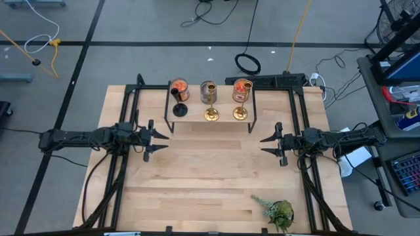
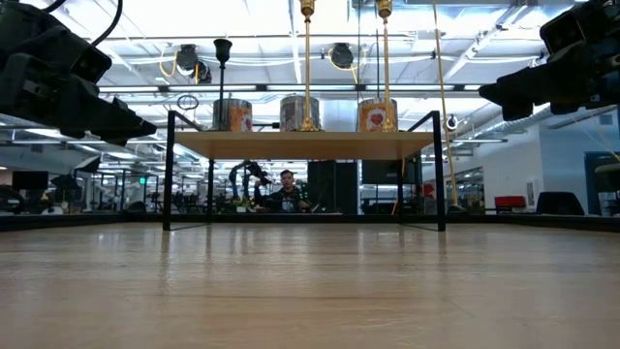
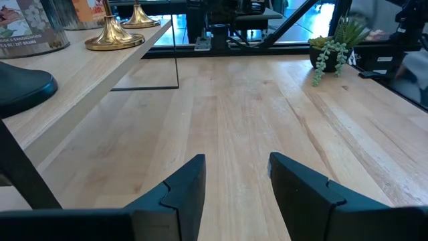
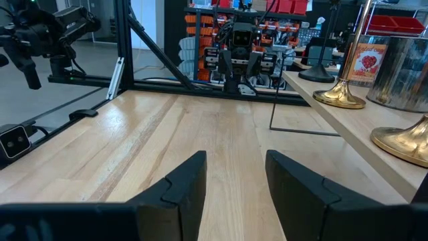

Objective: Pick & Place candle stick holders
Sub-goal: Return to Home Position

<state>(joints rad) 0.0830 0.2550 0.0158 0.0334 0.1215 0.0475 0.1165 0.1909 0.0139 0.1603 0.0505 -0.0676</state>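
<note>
Three slim candlesticks stand by their round bases on a small raised wooden shelf [image 1: 197,117] at the table's far side: a black one [image 1: 180,109] at the left, a gold one [image 1: 211,114] in the middle, a gold one [image 1: 239,113] at the right. They also show in the low view: black [image 2: 223,58], gold [image 2: 308,68], gold [image 2: 385,58]. My left gripper [image 1: 164,140] is open and empty at the table's left, level, pointing right. My right gripper [image 1: 264,145] is open and empty at the table's right, pointing left.
Three squat jars [image 1: 209,90] stand behind the candlesticks on the shelf, two with orange-red filling, one silver-grey. The shelf rests on thin black legs [image 2: 170,170]. A small potted plant [image 1: 281,212] sits near the table's front right. Bare wood lies between the grippers.
</note>
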